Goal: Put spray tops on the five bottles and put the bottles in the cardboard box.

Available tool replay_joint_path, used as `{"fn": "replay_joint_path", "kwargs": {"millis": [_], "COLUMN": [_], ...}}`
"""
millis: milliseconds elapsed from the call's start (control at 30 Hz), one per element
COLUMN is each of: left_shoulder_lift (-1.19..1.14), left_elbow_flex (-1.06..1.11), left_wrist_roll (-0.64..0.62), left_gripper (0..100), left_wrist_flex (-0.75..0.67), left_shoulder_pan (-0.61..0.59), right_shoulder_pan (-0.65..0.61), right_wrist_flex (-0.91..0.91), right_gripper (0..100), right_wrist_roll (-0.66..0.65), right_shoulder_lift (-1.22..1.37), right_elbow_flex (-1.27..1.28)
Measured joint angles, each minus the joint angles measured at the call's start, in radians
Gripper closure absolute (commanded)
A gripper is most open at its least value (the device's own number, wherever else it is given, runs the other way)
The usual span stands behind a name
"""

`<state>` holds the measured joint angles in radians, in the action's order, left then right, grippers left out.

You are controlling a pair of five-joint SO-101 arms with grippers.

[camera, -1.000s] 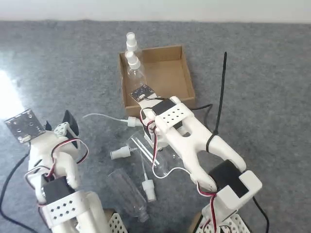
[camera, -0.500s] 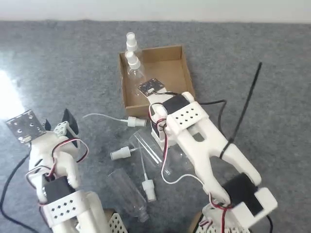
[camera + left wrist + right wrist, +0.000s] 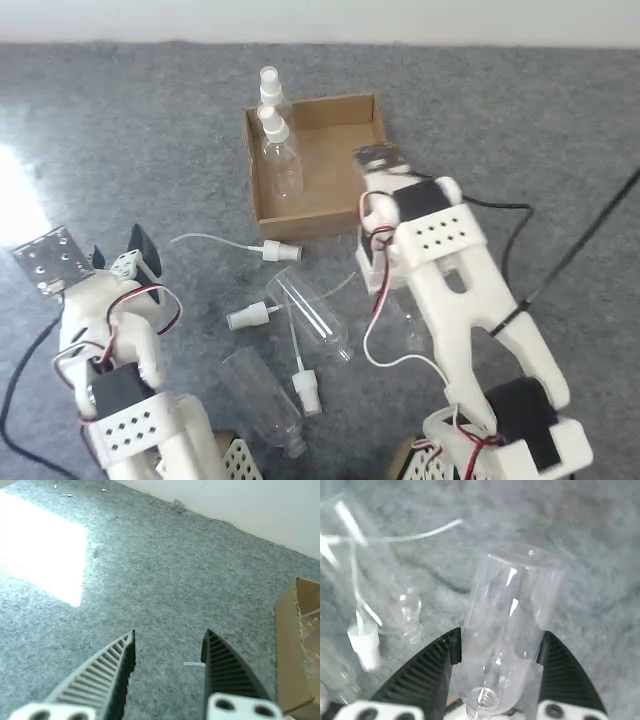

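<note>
The right hand [image 3: 500, 640] is clenched on a clear uncapped bottle [image 3: 512, 605]. Its two dark fingers [image 3: 427, 672] press the bottle's sides, with the open neck back by the palm and the flat base pointing away from it. Just beside this hand, on the grey worktop [image 3: 540, 120], a second bare bottle [image 3: 310, 315] lies on its side. Close by it are a loose spray top [image 3: 248, 317] and another spray top [image 3: 307, 388] with its thin tube trailing. A third bare bottle [image 3: 265, 400] lies nearer the arm bases. Beyond the right arm [image 3: 440, 240] sits the cardboard box [image 3: 345, 120]. One capped bottle [image 3: 280, 155] is inside it against the wall. A second capped bottle [image 3: 270, 90] is at the far corner, and I cannot tell whether it stands inside the box or just outside. A further spray top [image 3: 275, 250] lies just outside the box's near wall, its long tube reaching toward the left arm. The left hand [image 3: 170, 635] is released, with its ribbed fingers [image 3: 112, 667] spread and nothing between them. It is well apart from the bottles. The tip of that tube lies on the worktop past its fingertips, and an edge of the box is off to one side.
</note>
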<state>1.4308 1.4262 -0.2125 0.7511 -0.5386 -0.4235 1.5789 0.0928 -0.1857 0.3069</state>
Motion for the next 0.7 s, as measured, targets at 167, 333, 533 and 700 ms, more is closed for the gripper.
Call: {"fn": "replay_joint_path", "kwargs": {"millis": [167,333,533,700], "left_shoulder_lift": [0.000,0.000,0.000,0.000], "left_elbow_flex": [0.000,0.000,0.000,0.000], "left_wrist_roll": [0.000,0.000,0.000,0.000], "left_gripper": [79,79,79,79], "left_wrist_flex": [0.000,0.000,0.000,0.000], "left_shoulder_pan": [0.000,0.000,0.000,0.000], "right_shoulder_pan": [0.063,0.097,0.120,0.124], "right_wrist_flex": [0.000,0.000,0.000,0.000], "right_gripper": [78.6,78.7,78.6,78.6], "right_wrist_roll": [0.163,0.206,0.252,0.460], "right_shoulder_lift": [-0.009,-0.009,-0.009,-0.009], "right_elbow_flex": [0.000,0.000,0.000,0.000]}}
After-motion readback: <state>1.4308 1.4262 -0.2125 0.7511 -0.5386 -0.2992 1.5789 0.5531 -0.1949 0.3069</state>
